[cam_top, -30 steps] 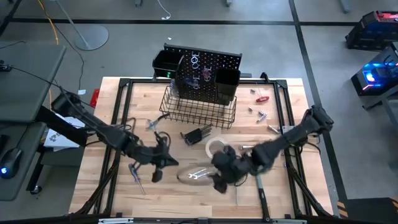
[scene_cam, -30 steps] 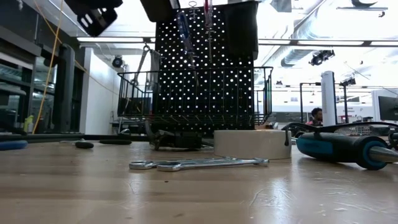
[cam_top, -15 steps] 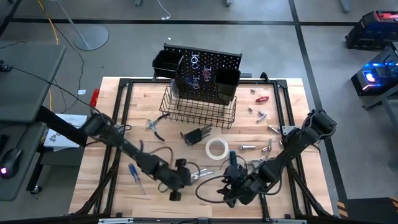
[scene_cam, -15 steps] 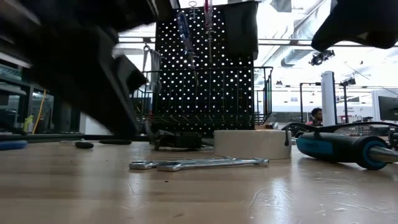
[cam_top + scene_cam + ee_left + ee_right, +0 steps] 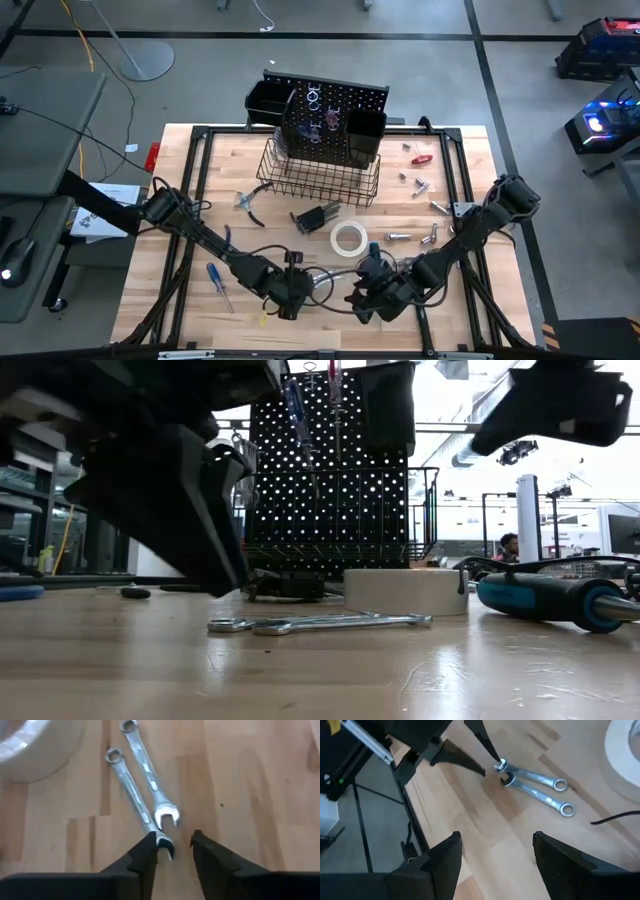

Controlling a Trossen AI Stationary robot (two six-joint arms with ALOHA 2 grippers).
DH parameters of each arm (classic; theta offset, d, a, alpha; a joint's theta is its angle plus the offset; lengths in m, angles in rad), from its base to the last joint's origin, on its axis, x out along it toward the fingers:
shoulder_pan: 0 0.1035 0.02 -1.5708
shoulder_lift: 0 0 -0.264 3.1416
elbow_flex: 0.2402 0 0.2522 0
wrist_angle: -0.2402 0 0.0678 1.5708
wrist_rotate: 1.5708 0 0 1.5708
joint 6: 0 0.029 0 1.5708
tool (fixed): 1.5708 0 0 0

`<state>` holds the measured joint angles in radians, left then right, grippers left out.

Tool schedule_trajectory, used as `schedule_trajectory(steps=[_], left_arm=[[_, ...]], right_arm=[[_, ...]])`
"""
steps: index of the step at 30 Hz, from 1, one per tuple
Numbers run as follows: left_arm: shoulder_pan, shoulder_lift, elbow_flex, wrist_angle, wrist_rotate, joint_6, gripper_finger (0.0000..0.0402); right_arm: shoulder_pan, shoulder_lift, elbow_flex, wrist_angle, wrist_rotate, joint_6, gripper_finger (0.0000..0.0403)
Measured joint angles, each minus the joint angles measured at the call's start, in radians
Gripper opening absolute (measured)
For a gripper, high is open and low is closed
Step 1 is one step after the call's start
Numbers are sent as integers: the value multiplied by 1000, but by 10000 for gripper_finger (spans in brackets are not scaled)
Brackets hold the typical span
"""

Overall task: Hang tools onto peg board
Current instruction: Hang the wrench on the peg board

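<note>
Wrenches [image 5: 142, 785], two silver ones, lie side by side on the wooden table [image 5: 460, 180] near its front edge, w/ the white tape roll [image 5: 348, 238] just behind. Left gripper [image 5: 172, 845] is down at table level, fingers parted a little, straddling the open-jaw end of one wrench; nothing clamped. Right gripper [image 5: 497, 850] hovers close by, fingers spread wide, empty. Peg board [image 5: 335, 120] stands upright at the table's back, wire basket [image 5: 320, 180] in front.

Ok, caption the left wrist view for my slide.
Left end effector, fingers parted, at the open-jaw ends of two silver wrenches lying side by side on the wooden tabletop.
</note>
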<state>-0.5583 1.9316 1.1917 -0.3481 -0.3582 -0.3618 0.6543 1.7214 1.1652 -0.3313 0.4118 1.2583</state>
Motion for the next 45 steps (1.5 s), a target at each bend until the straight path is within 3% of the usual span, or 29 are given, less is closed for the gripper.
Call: schedule_trajectory(steps=[7, 13, 17, 22, 26, 33, 36, 40, 43, 45], left_arm=[[7, 0, 0, -16, -36, -76, 171], [30, 35, 0, -14, 36, -151, 178], [25, 90, 6, -57, 33, -210, 137], [-12, 126, 12, -86, 57, -270, 16], [-50, 131, 12, -87, 4, -306, 3], [-68, 91, 1, -131, 5, -339, 0], [-67, 35, -5, -203, -10, -341, 0], [-66, -36, -13, -287, -94, -317, 0], [-58, -95, -68, -215, -114, -299, 0], [-53, -113, -133, -82, -83, -279, 0]], right_arm=[[-32, 0, 0, -8, 2, -36, 232], [-39, 0, 0, -9, 2, -93, 232], [-46, 0, -1, -27, 2, -96, 232], [-59, 0, -2, -26, -3, -88, 232], [-87, 23, -2, -5, -57, -88, 232], [-137, 142, 7, 101, -117, -43, 226], [-158, 162, 20, 42, -111, 23, 174], [-151, 156, 64, -39, -106, 19, 28], [-139, 156, 103, -205, -142, 58, 11], [-137, 161, 105, -270, -152, 72, 3]])
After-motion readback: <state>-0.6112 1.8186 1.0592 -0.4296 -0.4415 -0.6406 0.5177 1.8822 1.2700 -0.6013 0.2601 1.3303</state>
